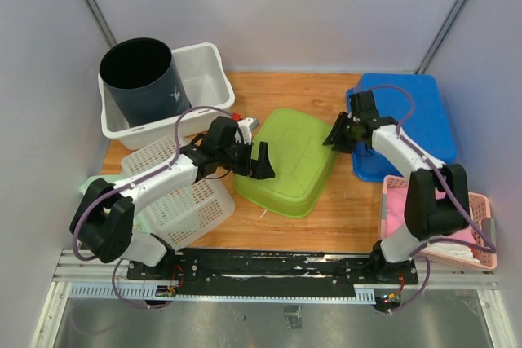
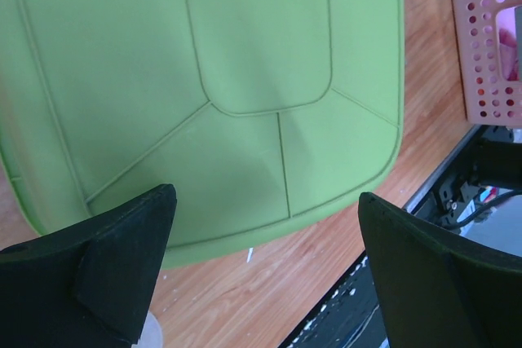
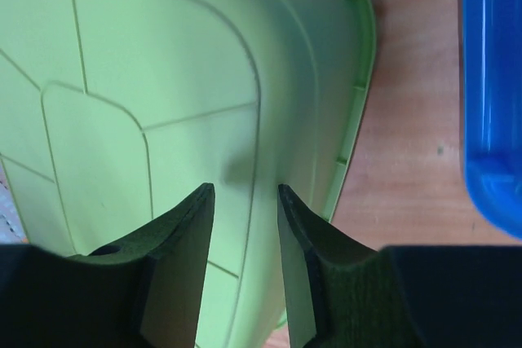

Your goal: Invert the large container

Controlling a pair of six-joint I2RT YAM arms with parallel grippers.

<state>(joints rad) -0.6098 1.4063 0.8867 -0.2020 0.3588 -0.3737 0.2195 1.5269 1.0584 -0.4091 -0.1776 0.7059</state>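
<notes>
Large green container [image 1: 289, 160] lies bottom-up on the wooden bench [image 1: 351, 209], centre of frame; left hand [image 1: 254, 151] sits at its left edge, fingers spread wide, gripping nothing; right hand [image 3: 245, 193] is over its upper-right corner, fingers narrowly parted, nothing pinched between them; blue tray [image 1: 412, 116] at right; white basket [image 1: 183, 193] at lower left.
</notes>
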